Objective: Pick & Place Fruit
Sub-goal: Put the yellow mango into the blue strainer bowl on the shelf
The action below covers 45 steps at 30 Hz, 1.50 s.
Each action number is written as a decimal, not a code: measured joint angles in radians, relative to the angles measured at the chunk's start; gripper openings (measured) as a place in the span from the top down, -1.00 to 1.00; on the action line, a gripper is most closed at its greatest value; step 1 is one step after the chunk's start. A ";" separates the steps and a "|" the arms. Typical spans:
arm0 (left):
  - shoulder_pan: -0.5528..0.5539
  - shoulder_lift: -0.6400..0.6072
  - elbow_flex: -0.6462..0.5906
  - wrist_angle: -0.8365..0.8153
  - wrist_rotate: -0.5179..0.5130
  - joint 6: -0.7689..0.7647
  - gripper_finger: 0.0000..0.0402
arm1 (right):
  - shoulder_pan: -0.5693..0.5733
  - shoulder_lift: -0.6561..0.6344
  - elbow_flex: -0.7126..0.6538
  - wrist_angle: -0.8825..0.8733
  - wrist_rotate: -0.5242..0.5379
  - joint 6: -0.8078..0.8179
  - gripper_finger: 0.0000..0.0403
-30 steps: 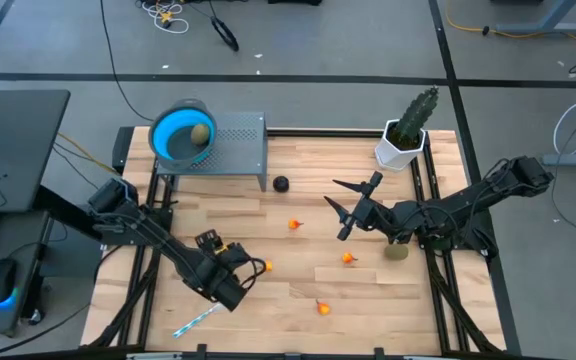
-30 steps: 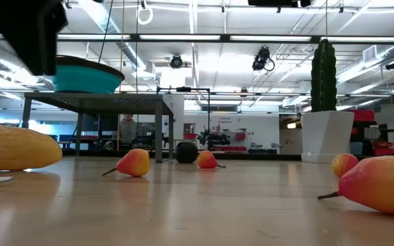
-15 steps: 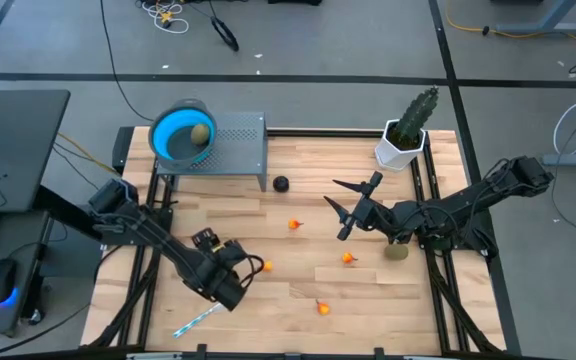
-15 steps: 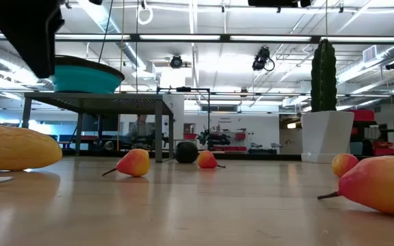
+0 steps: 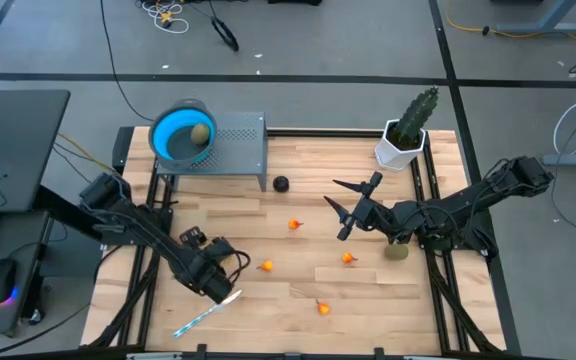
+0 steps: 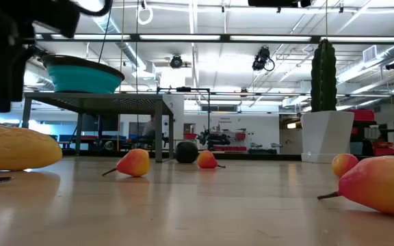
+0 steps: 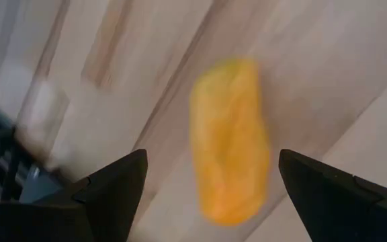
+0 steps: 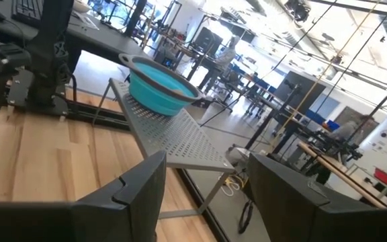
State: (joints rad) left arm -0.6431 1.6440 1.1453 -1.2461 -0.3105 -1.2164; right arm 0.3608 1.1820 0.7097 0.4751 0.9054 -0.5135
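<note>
The yellow-orange oblong fruit (image 7: 229,141) lies on the wood and also shows at the left of the low view (image 6: 12,149). My left gripper (image 7: 211,156) hovers open over it (image 5: 206,245), a finger on either side, touching nothing. My right gripper (image 5: 343,205) hangs open above the table's middle (image 8: 207,161). One olive-brown oval (image 5: 200,133) rests in the blue bowl (image 5: 180,135); the other (image 5: 396,252) lies under my right arm. The black ball (image 5: 281,184) sits by the stand. Several orange-red pieces (image 5: 266,266) (image 5: 348,258) are scattered on the table.
The blue bowl stands on a grey perforated metal stand (image 5: 236,145) at the far left. A green cactus in a white pot (image 5: 410,130) stands at the far right corner. A white-and-blue stick (image 5: 206,313) lies near the near edge. Bare wood lies between the arms.
My left gripper has moved a little toward the table's left edge, staying open above the yellow-orange oblong. The orange-red piece beside it now shows clear of the gripper. The fruits have stayed where they were.
</note>
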 joint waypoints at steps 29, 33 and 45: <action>0.004 -0.206 -0.390 0.476 0.084 -0.228 -0.73 | -0.002 0.000 0.000 -0.004 0.001 0.000 -0.09; 0.004 -0.193 -0.390 0.508 0.037 -0.251 -0.73 | -0.002 0.000 0.000 -0.004 0.001 0.000 -0.09; 0.006 -0.185 -0.426 0.505 0.064 -0.299 -0.70 | -0.002 0.000 0.000 -0.006 0.001 0.000 -0.09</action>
State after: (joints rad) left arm -0.6369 1.4593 0.7193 -0.7410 -0.2461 -1.5150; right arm 0.3588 1.1824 0.7094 0.4694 0.9062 -0.5137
